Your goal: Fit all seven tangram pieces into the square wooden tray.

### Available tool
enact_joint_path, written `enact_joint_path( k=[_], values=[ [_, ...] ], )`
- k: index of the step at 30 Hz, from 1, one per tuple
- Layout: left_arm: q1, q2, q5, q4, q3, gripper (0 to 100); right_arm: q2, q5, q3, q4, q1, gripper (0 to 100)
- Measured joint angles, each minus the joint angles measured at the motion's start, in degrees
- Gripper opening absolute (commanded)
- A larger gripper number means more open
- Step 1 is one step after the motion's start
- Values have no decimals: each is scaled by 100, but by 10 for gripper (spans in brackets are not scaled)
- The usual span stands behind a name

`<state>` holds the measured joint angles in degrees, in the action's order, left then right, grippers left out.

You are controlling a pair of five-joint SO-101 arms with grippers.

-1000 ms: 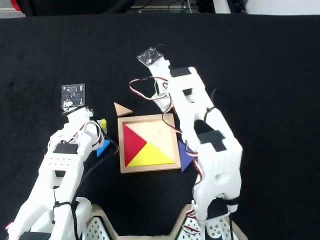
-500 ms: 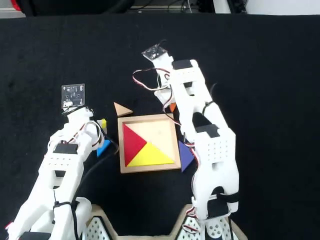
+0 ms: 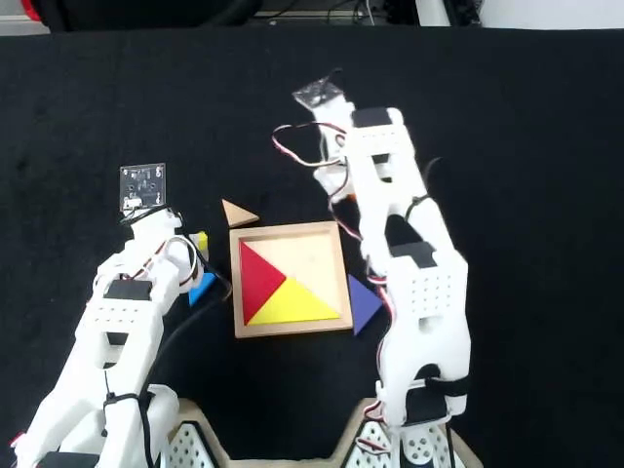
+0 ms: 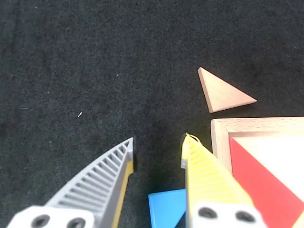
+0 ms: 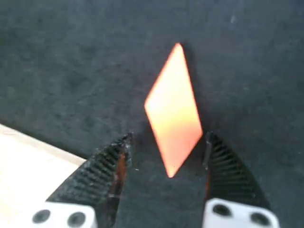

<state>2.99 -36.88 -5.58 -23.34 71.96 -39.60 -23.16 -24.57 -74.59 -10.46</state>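
Note:
The square wooden tray (image 3: pixel 291 328) lies mid-table with a red triangle (image 3: pixel 256 275) and a yellow triangle (image 3: pixel 292 304) in it. Just past the tray's far right corner, my right gripper (image 5: pixel 167 137) is open and hovers over an orange parallelogram (image 5: pixel 173 109), one black finger on each side. My left gripper (image 4: pixel 159 140) stands open to the left of the tray, with a blue piece (image 4: pixel 166 209) between its fingers near their base. A plain wooden triangle (image 4: pixel 223 92) lies beyond the tray's far left corner (image 4: pixel 221 135). A purple triangle (image 3: pixel 363 304) rests against the tray's right side.
Black cloth covers the whole table. The right arm (image 3: pixel 414 292) stretches along the tray's right side, above the purple triangle's edge. The left arm (image 3: pixel 122 312) lies along the left. Open cloth spreads to the far left and far right.
The right arm has swung away from the tray toward the far side, uncovering the tray's right rim and more of the purple triangle. The left arm has kept still.

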Motion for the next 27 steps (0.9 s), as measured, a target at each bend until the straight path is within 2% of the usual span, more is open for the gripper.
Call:
enact_joint_path(
  k=[4, 10, 17, 27],
  values=[
    [0, 0, 0, 0, 0, 173, 220, -79, 185, 141, -141, 236],
    [0, 0, 0, 0, 0, 173, 229, -1196, 554, 334, -149, 236],
    [0, 0, 0, 0, 0, 173, 237, -1398, 721, 730, 0, 236],
    [0, 0, 0, 0, 0, 173, 0, -1776, 431, 404, 53, 187]
  ],
)
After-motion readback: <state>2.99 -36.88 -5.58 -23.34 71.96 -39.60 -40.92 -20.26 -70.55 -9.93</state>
